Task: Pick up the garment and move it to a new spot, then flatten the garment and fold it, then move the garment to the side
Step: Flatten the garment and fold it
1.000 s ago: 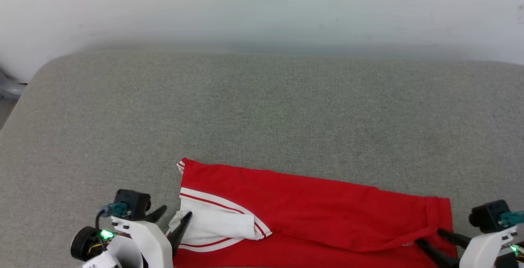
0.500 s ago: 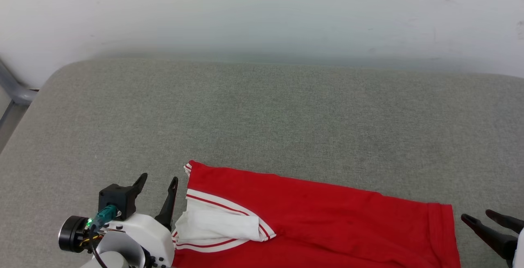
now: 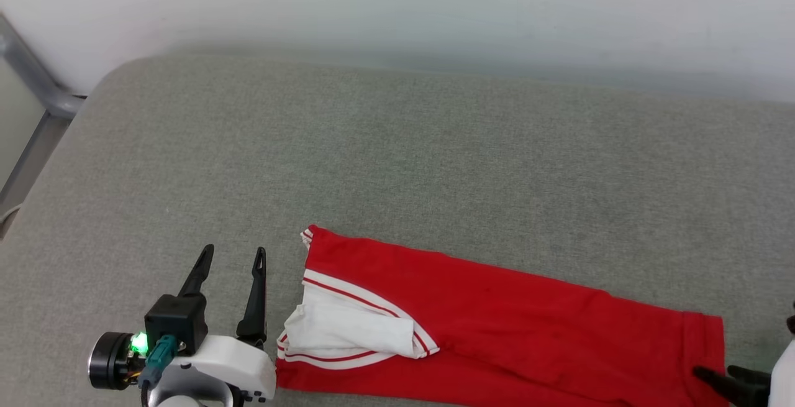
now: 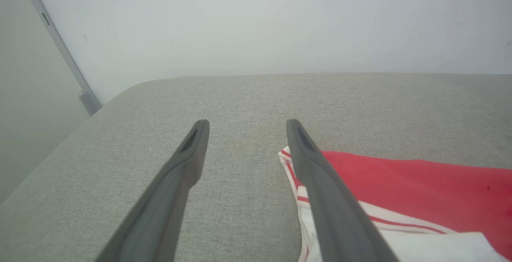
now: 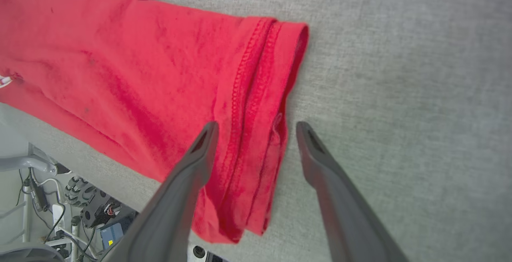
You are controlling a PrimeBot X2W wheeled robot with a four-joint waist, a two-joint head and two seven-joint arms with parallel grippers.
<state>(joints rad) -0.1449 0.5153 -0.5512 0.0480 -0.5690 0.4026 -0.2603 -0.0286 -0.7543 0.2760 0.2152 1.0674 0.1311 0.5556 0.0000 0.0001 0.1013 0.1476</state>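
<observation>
Your garment (image 3: 509, 314) lay at the front of the grey cushion (image 3: 397, 146), a long red band running left-right, white striped sleeve (image 3: 348, 332) at left. Your left gripper (image 3: 233, 250) and right gripper (image 5: 257, 126) stood spread, empty.

The garment (image 3: 497, 307) is a red T-shirt, folded into one long narrow band. It lies flat on the grey cloth-covered desk (image 3: 435, 146), close to the near edge, and in the head view it runs from left to right with a slight slant toward the near right. At its left end a white sleeve (image 3: 348, 332) with red-striped trim is folded over on top of the red cloth. At its right end is the stitched hem (image 5: 256, 94), in doubled layers, with some soft wrinkles.
</observation>
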